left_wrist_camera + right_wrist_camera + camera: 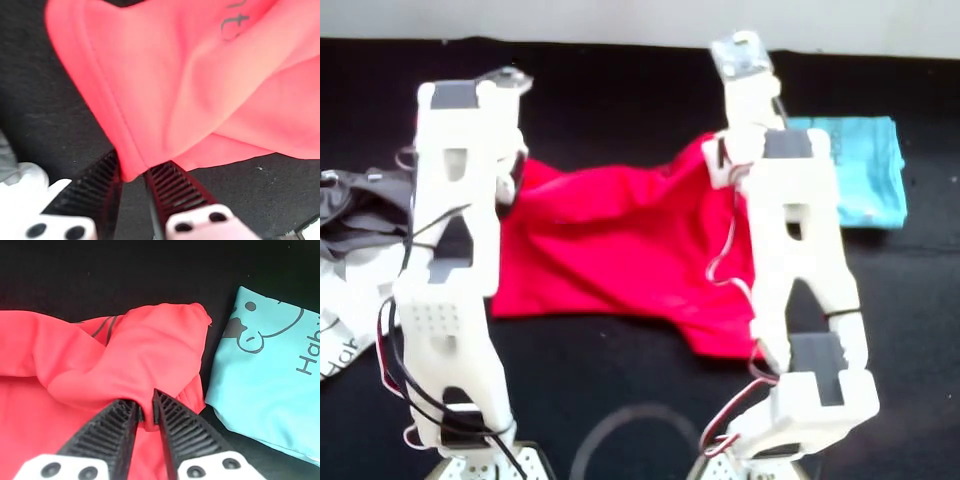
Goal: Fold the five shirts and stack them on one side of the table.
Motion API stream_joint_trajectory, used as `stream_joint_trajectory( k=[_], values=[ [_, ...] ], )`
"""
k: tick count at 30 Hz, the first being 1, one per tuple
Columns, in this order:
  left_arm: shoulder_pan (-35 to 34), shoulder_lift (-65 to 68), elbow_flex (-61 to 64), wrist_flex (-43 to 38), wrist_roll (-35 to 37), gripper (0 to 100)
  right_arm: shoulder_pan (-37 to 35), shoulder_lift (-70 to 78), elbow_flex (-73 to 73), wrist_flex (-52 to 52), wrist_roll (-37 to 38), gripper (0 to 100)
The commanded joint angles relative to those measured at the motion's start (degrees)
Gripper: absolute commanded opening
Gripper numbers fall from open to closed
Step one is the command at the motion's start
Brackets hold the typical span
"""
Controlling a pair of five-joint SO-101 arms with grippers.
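Jaws of the left gripper (131, 172) and right gripper (145, 412) each clamp an edge of the red shirt (610, 250) at mid-frame of the high view, so they should move together, keeping it taut and clear of the 1 folded blue shirt (860, 170) at upper right and the loose clothes (355, 215) at the left edge.

2 arms (450, 300) (800, 240) | 1 red shirt (610, 250) | 1 teal shirt (865, 170) | 2 crumpled garments (360, 205) (350, 290)
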State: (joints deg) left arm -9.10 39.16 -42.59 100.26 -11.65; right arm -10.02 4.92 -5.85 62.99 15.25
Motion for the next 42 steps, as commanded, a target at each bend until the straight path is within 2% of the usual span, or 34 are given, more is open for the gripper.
stream_joint_trajectory(
  k=[1,14,20,23,28,31,36,42],
  values=[
    [0.7,-0.2,-0.7,0.6,-0.3,1,-0.1,-0.3,-0.4,0.0,0.1,0.6],
    [1.1,-0.4,2.5,1.0,-0.4,2,0.1,-0.1,2.1,0.1,0.4,0.6],
    [-1.0,-5.7,2.9,1.1,-0.2,21,0.1,-0.1,2.2,0.1,0.4,0.6],
    [-1.0,-10.4,4.9,1.1,-0.2,21,0.1,-0.1,2.2,0.1,0.4,0.6],
    [3.5,-16.2,18.2,0.3,-3.5,21,0.1,-0.1,1.8,0.1,0.4,0.6],
    [2.9,-16.2,24.5,-5.7,-4.2,21,0.1,-0.3,1.8,0.1,0.4,0.6],
    [-3.4,-16.2,29.5,-16.6,-4.3,21,0.1,-0.3,1.8,0.1,0.4,0.6],
    [-8.9,-16.2,29.8,-23.5,-7.5,21,0.0,-0.3,1.8,0.1,0.4,0.6]
  ],
)
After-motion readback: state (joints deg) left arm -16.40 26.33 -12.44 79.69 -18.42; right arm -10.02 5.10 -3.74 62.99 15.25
